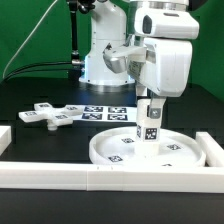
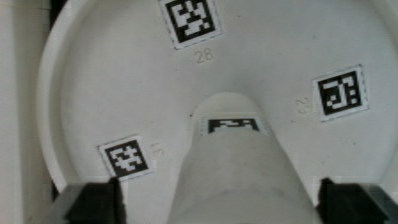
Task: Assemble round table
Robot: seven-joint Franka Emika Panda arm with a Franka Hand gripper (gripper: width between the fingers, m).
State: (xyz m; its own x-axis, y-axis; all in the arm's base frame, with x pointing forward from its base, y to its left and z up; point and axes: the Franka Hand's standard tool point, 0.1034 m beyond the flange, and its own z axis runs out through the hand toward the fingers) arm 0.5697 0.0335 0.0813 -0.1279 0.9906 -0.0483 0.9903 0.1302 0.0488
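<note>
The large rimmed round disc (image 1: 120,152) lies on the table near the front rail. The short cylinder post (image 1: 150,122) stands upright on the disc's middle. My gripper (image 1: 150,103) is around the post's top. In the wrist view the post (image 2: 240,160) runs between my two dark fingers (image 2: 89,205), with a gap showing on each side, wider on one. My gripper (image 2: 222,205) is open. The disc (image 2: 125,80) fills the wrist view, with tags on it. The four-armed cross piece (image 1: 48,116) lies on the table at the exterior view's left.
The marker board (image 1: 105,113) lies behind the disc. Long white rails run along the front (image 1: 100,178), at the exterior view's right (image 1: 212,150) and at its left edge (image 1: 4,135). The robot base (image 1: 100,60) stands at the back.
</note>
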